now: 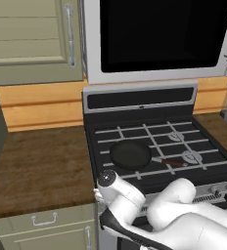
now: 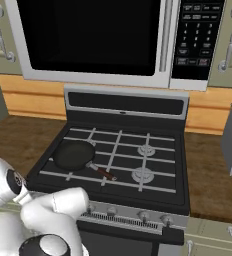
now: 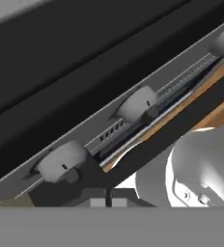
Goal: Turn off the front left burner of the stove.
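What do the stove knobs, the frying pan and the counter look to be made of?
Knobs: pale grey, smooth, matte, probably plastic or brushed metal. Frying pan: black, dull, likely coated metal or cast iron, with a reddish-brown handle. Counter: dark brown with streaky grain, apparently wood.

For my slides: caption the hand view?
End effector's camera close on the stove front panel, three grey knobs in a tilted row.

The stove [image 1: 149,141] is a black gas range with silver-grey trim, set between two wooden counters, its black back panel against the wall. Pale grey grates cross its top, and small grey knobs line its front edge. The front left burner [image 2: 70,167] is grate bars over black surface, partly under a round black pan.
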Motion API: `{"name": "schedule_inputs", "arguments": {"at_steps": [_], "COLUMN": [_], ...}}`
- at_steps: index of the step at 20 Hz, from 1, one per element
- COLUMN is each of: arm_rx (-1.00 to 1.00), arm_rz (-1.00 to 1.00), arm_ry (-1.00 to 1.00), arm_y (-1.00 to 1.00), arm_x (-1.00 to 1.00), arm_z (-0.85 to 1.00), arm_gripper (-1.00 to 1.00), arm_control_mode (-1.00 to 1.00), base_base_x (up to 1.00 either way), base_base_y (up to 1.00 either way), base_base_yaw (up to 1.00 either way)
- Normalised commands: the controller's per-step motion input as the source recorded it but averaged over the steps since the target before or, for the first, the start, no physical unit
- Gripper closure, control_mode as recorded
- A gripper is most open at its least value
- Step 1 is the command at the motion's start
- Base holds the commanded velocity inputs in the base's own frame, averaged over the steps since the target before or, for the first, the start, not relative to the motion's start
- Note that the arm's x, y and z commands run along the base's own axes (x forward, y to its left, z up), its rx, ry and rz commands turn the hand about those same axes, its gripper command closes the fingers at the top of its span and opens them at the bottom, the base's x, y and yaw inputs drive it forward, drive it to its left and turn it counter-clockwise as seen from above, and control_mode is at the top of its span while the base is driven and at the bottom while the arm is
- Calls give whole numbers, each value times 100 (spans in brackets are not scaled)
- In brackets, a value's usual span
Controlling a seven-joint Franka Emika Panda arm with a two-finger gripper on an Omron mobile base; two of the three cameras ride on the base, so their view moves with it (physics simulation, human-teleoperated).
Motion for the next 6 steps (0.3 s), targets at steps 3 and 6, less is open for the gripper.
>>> {"name": "schedule_inputs", "arguments": {"at_steps": [3, 6], "arm_rx": [46, 50], "arm_rz": [-20, -18], "arm_ry": [-36, -38], "arm_y": [-100, -100], "arm_x": [0, -2], "arm_z": [0, -6], "arm_gripper": [100, 100], "arm_control_mode": [-100, -100], "base_base_x": [0, 0], "base_base_y": [0, 0], "base_base_yaw": [0, 0]}}
